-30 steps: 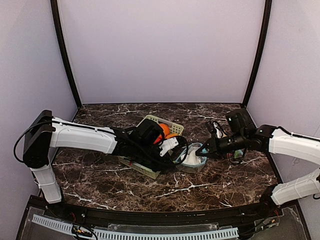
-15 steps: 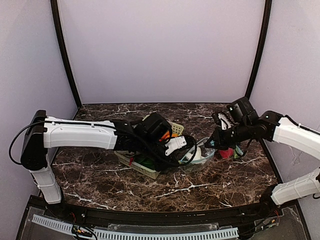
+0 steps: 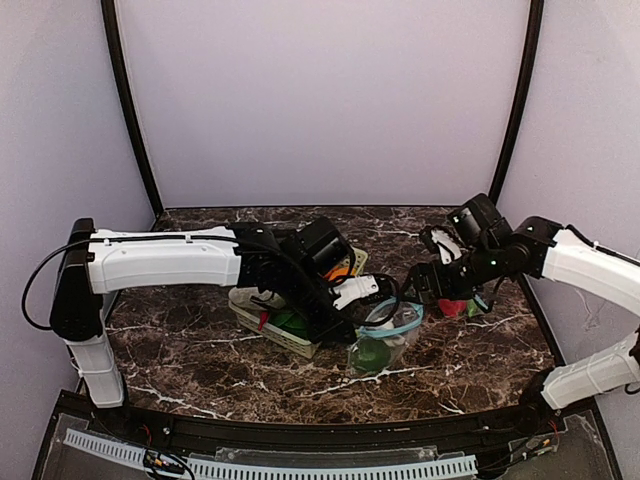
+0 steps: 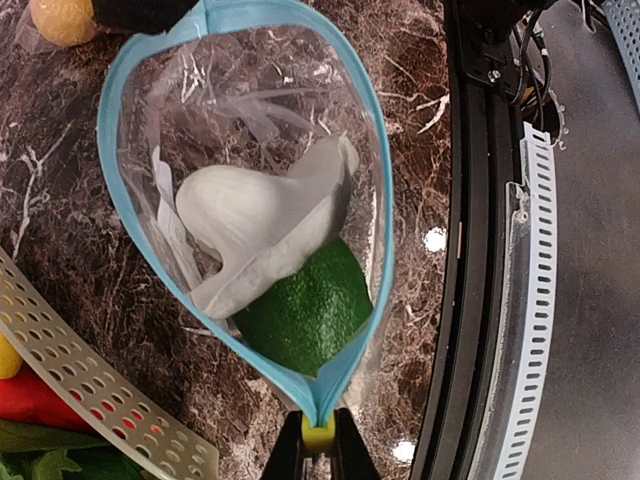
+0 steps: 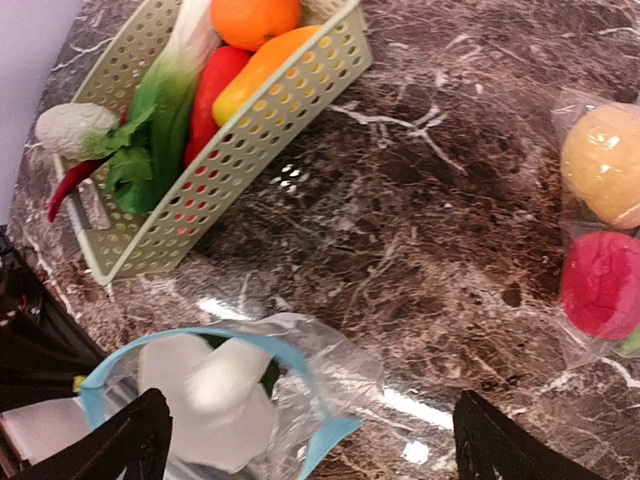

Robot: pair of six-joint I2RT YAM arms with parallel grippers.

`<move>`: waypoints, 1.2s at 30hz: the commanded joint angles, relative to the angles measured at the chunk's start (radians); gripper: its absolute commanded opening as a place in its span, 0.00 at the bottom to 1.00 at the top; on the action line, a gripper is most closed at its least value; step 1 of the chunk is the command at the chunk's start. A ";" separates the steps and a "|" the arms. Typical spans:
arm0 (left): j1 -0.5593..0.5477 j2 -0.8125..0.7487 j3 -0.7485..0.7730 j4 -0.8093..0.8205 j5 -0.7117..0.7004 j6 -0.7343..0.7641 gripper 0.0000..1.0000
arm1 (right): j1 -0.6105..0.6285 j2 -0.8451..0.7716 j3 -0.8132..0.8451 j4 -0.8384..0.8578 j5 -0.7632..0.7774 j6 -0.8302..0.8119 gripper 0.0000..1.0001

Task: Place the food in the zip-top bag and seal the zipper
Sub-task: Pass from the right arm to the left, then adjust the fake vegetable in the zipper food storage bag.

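Observation:
The zip-top bag (image 4: 240, 90), clear with a blue zipper rim, hangs with its mouth open. Inside it lie a white food piece (image 4: 250, 215) and a green one (image 4: 305, 315). My left gripper (image 4: 319, 440) is shut on the yellow slider at the near end of the rim. The bag (image 3: 383, 338) hangs just right of the basket, under the left gripper (image 3: 370, 300). My right gripper (image 5: 315, 450) is open above the bag's far end (image 5: 225, 385), touching nothing, and sits right of the bag (image 3: 425, 285). More food lies in the basket: an orange (image 5: 250, 18), greens (image 5: 150, 130), a white radish (image 5: 70, 128) and a red chilli (image 5: 62, 195).
The pale green lattice basket (image 5: 290, 105) stands left of the bag, partly under my left arm (image 3: 160, 262). A second clear bag at the right holds a peach (image 5: 605, 165) and a red apple (image 5: 603, 285). The black table rail (image 4: 470, 250) runs close by the hanging bag.
My right gripper has let go of the bag's rim, opened wide and stayed about where it was. The bag has sagged lower and now hangs from my left gripper alone.

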 commanded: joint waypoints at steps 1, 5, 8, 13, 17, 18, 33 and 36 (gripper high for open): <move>0.001 0.024 -0.002 -0.057 0.001 0.035 0.01 | 0.025 -0.040 -0.040 0.109 -0.111 -0.070 0.99; 0.003 0.022 -0.034 -0.031 -0.033 0.059 0.01 | 0.053 0.000 -0.047 0.113 -0.127 -0.102 0.99; 0.002 0.014 -0.055 -0.005 -0.030 0.059 0.01 | 0.077 0.032 -0.060 0.130 -0.137 -0.113 0.99; 0.006 -0.019 -0.115 0.066 -0.032 0.060 0.01 | 0.089 0.069 -0.101 0.190 -0.188 -0.114 0.99; 0.013 -0.035 -0.132 0.086 -0.017 0.060 0.01 | 0.100 0.100 -0.115 0.215 -0.203 -0.129 0.99; 0.013 -0.037 -0.134 0.092 -0.010 0.061 0.01 | 0.102 0.111 -0.117 0.219 -0.202 -0.131 0.99; 0.017 -0.107 -0.176 0.126 -0.104 0.048 0.01 | 0.102 0.285 -0.071 0.031 0.134 -0.007 0.99; 0.020 -0.120 -0.172 0.110 -0.128 0.047 0.01 | 0.103 0.303 -0.048 -0.034 0.215 0.014 0.98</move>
